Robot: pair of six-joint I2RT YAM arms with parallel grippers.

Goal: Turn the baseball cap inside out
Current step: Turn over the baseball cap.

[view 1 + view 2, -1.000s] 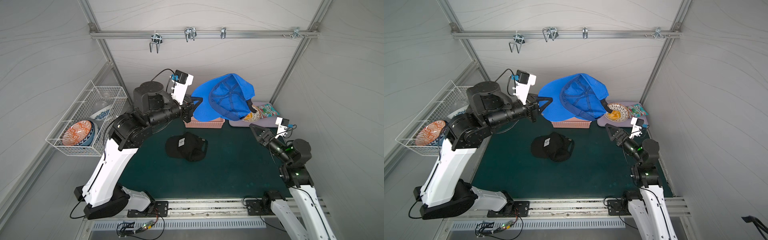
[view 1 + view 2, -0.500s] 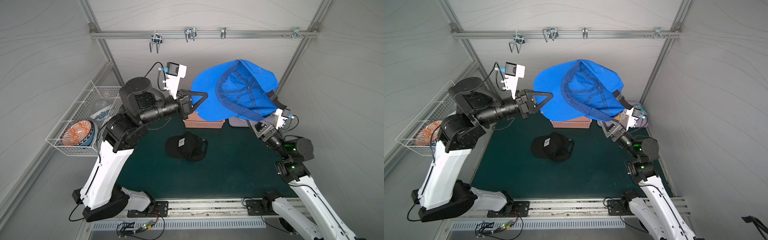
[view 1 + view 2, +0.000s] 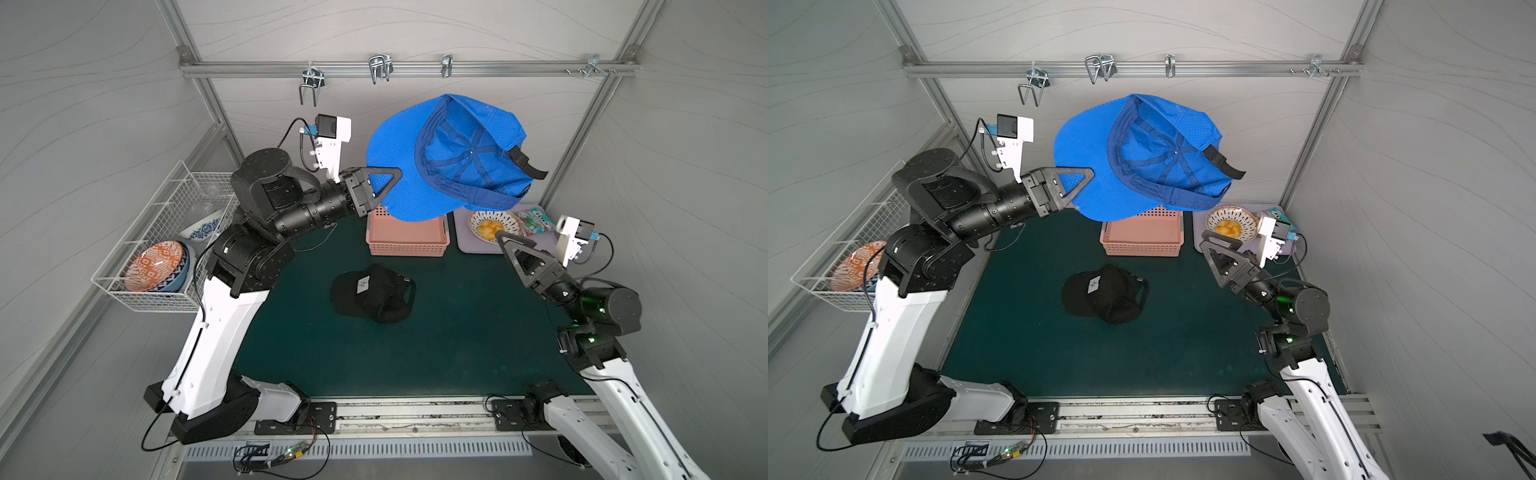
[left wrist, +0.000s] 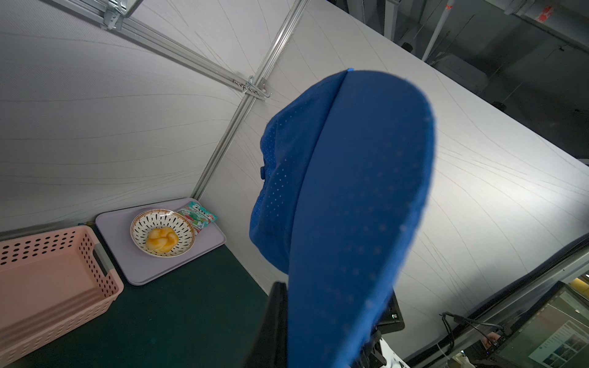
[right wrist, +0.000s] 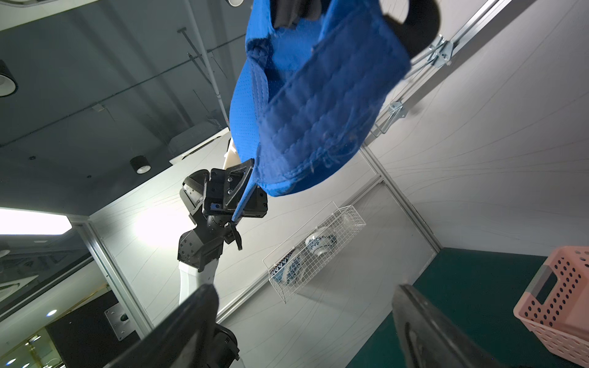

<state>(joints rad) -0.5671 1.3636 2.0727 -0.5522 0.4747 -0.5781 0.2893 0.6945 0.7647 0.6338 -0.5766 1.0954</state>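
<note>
- My left gripper (image 3: 390,176) is clenched on the edge of the brim (image 3: 386,141) of the blue cap (image 3: 457,166). The right wrist view shows that edge pinched between its two fingers (image 5: 237,183).
- I judge the stiff brim is the sensible handle, since it leaves the soft crown (image 3: 469,153) free to be worked.
- The cap hangs in the upper middle of both top views, well above the green mat (image 3: 457,340). Its opening faces the camera, so the seam tape and black strap (image 3: 525,164) show. That tells me the crown is not yet turned.
- Holding it this high gives my other arm room to come in from below.
- My right gripper (image 3: 505,241) sits at the right of a top view with its fingers spread wide and nothing between them. In the right wrist view the cap's sweatband end fills the upper middle, well clear of both fingers.
- My read is that the next move is to push or pull the crown through the opening.
- A black cap (image 3: 374,293) lies at the centre of the mat, white tag up, and nothing touches it.
- Further out, a pink basket (image 3: 407,245) and a lilac tray (image 3: 463,243) stand along the back. A wire rack (image 3: 166,232) of bowls is at the left edge.
</note>
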